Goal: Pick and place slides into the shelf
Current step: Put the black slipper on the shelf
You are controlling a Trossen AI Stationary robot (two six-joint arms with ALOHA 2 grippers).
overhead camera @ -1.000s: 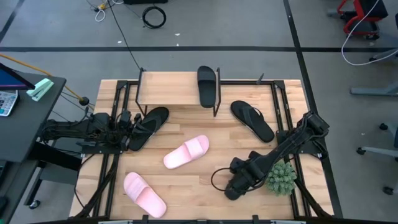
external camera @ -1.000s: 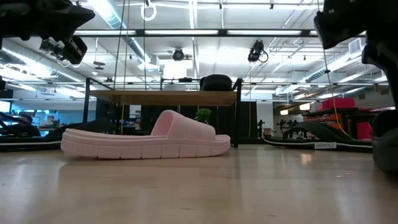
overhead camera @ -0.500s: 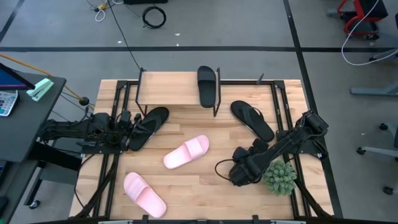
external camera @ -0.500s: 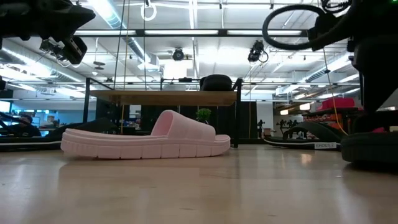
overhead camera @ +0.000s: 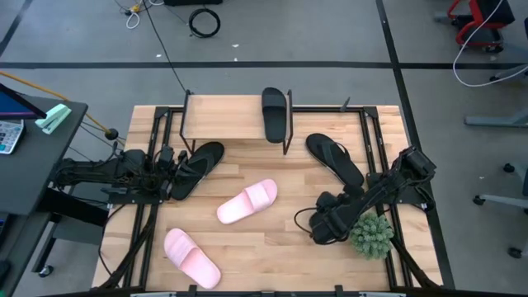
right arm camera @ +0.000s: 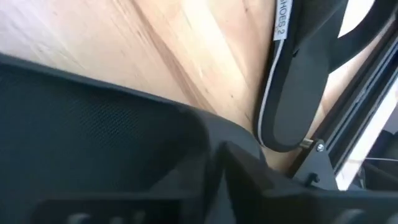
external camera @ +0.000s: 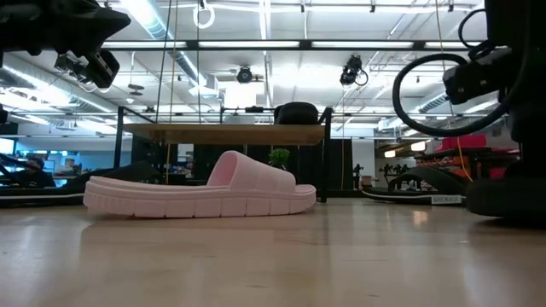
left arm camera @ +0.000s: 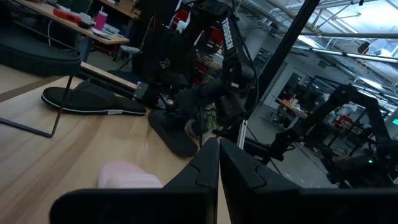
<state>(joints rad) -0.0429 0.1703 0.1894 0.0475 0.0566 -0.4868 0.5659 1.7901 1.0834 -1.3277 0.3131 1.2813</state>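
The shelf point(overhead camera: 235, 122) stands at the table's far edge with one black slide point(overhead camera: 275, 114) on its board. Two pink slides point(overhead camera: 247, 201) point(overhead camera: 191, 257) lie sole down on the table, along with a black flip-flop point(overhead camera: 334, 159) at the right and another point(overhead camera: 196, 167) at the left. My right gripper point(overhead camera: 326, 224) slants down onto a second black slide point(overhead camera: 330, 234) near the right edge. My left gripper point(left arm camera: 217, 163) hovers shut and level beside the left flip-flop, touching nothing. My right gripper is shut on the black slide point(right arm camera: 93, 124), coming at it slanting down from the table's right side. The gripper's own body hides which part the fingers have. The slide lies flat with its sole on the table point(external camera: 503, 200).
A small green plant point(overhead camera: 369, 235) stands right beside my right gripper, toward the near right corner. Black frame rails point(overhead camera: 386, 165) run along both sides of the table. Bare wood lies between the pink slides and the shelf.
My right gripper has moved toward the table's far edge and a little to the right, tipping more steeply downward over the black slide. Its cable loop has swung along with it.
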